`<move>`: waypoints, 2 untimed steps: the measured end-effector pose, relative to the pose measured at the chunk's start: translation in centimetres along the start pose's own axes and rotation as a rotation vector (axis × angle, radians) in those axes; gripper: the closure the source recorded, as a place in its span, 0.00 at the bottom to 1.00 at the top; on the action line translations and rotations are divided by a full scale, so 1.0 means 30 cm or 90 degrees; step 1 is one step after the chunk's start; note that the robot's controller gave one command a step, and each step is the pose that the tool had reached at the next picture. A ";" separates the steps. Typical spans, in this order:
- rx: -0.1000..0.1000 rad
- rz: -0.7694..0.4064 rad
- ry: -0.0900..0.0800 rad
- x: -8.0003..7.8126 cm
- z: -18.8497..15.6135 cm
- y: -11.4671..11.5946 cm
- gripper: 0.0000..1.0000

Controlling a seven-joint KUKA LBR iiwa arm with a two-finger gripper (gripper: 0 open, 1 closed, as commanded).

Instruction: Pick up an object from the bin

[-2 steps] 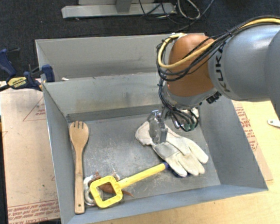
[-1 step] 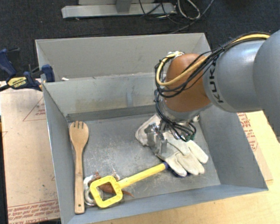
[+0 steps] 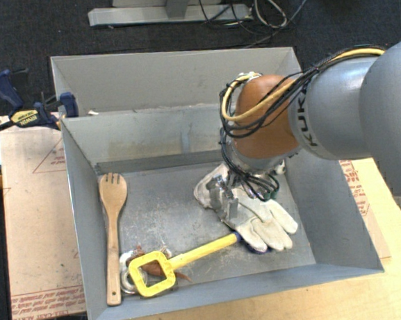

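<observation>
- We saw bare floor mid-bin [image 3: 166,200], between the wooden spoon [image 3: 113,226] at left and the white glove [image 3: 267,225] at right.
- The yellow tool [image 3: 198,251] lay across the front.

The big grey arm [image 3: 363,100] reaches in from the right. Its wrist wears a round orange cover [image 3: 263,119] with yellow and black cables [image 3: 331,61] looped over it. Below that, the gripper [image 3: 225,201] points down, low and a bit left.
</observation>
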State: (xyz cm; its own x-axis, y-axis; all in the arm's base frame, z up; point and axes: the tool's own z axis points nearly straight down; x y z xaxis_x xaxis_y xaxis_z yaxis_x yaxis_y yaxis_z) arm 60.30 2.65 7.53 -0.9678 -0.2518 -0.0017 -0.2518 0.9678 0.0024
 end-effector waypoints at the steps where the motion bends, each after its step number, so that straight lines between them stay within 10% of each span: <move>1: 0.000 -0.004 -0.004 -0.008 -0.079 -0.001 1.00; 2: -0.002 0.043 -0.004 -0.107 0.013 -0.068 1.00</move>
State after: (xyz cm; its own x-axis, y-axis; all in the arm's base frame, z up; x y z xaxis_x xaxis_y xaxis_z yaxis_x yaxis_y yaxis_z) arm 63.91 1.49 7.14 -0.9826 -0.1853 -0.0079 -0.1854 0.9826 0.0062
